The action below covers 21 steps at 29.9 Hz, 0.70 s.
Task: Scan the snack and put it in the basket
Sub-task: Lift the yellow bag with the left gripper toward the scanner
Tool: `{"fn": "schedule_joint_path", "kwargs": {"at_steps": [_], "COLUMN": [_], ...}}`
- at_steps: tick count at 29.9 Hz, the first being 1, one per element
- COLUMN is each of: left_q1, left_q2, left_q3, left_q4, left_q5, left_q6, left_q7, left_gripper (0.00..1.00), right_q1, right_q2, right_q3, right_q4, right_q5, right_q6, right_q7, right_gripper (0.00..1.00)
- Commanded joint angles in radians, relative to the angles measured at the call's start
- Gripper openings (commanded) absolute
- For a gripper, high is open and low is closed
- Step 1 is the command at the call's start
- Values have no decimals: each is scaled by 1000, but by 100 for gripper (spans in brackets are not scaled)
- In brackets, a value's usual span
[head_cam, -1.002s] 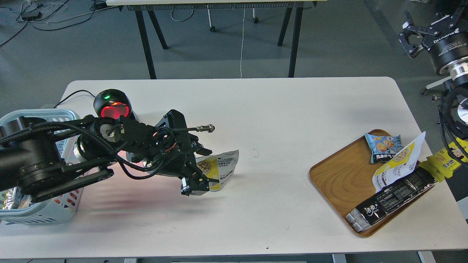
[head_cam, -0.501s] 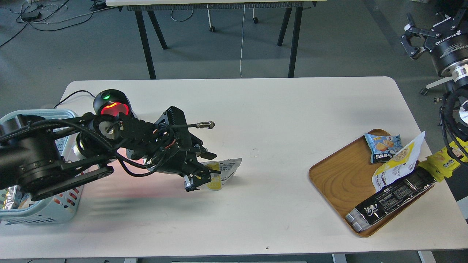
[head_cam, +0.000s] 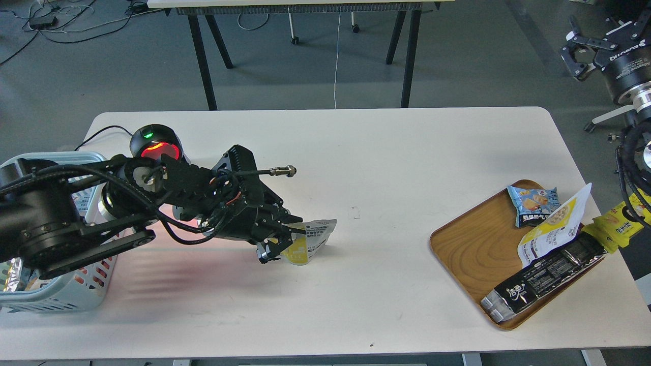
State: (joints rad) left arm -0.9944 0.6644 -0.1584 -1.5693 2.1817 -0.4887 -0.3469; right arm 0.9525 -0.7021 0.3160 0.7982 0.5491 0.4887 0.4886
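On the near left, the basket [head_cam: 76, 300] sits at the tabletop [head_cam: 356, 168] edge, largely hidden by my left arm; something shiny lies inside it, but the snack is not in it yet. Just beyond and to the right, the left pincer [head_cam: 285, 241] is clamped on the snack [head_cam: 307, 241], holding the small yellow pouch by its left side so that its white-grey printed back faces up and right, its lower edge at or just above the tabletop. The pouch sticks out to the right of the fingers, well apart from the basket. Behind the arm, the round scanner [head_cam: 155, 145] glows red with a green light on top, and a red wash falls on the tabletop beneath the arm, but the pouch has only just been gripped and the scanning step is still to come; after that, carrying the pouch left and releasing it over the basket remains. On the right, a wooden tray [head_cam: 468, 254] holds other packets. Farthest off, at the upper right, the right pincer [head_cam: 580, 48] hangs above the floor with its fingers spread, holding nothing.
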Motion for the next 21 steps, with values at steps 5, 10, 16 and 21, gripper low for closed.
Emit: {"fn": "schedule_joint_path", "kwargs": {"at_steps": [5, 10, 16, 21], "left_q1": [-10, -10, -3, -1], "left_q2": [9, 63, 214, 306], "left_q3": [-12, -32, -131, -164], "left_q4": [-9, -37, -60, -38], "left_q5": [0, 0, 0, 0], "left_q6": [0, 0, 15, 21], "left_q7": [-1, -32, -136, -142], "left_gripper": [0, 0, 0, 0], "right_q1": [0, 3, 8, 8], "right_q2": [-8, -10, -25, -27], "right_q3": [0, 0, 0, 2], "right_q4": [1, 1, 3, 4], "right_q5": [0, 0, 0, 0], "right_q6": [0, 0, 0, 0], "right_q7": [0, 0, 0, 0], "right_gripper": [99, 99, 99, 99]}}
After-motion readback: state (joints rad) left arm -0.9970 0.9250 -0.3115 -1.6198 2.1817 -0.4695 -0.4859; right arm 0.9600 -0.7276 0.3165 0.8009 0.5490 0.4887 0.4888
